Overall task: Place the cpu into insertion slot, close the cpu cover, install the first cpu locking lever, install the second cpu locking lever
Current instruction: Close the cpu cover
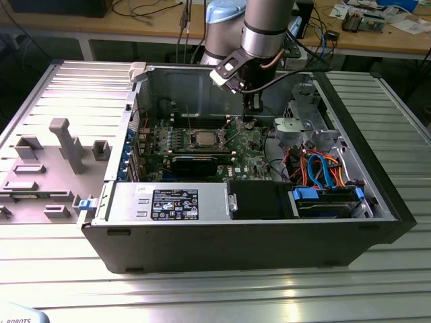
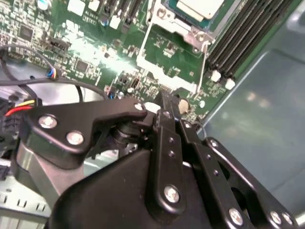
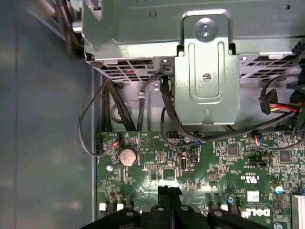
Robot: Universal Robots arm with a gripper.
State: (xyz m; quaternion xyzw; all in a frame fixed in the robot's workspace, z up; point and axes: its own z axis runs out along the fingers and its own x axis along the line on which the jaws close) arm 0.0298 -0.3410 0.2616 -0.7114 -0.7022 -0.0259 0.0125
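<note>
On the exterior view's left, a grey plastic fixture (image 1: 64, 145) lay on the ribbed metal table (image 1: 377, 269) beside the open computer case (image 1: 236, 245). Inside the case, the cpu (image 1: 204, 138) sat in its socket on the green motherboard (image 1: 252, 158), with the silver cpu cover (image 2: 190, 31) along its edge. Just right of the socket and apart from the cpu, the gripper (image 1: 249, 120) pointed down at the board. Its fingers (image 3: 163, 195) were narrow, pressed together and holding nothing. Further right stood a metal drive cage (image 1: 300, 124) and blue and orange cables (image 1: 323, 168).
</note>
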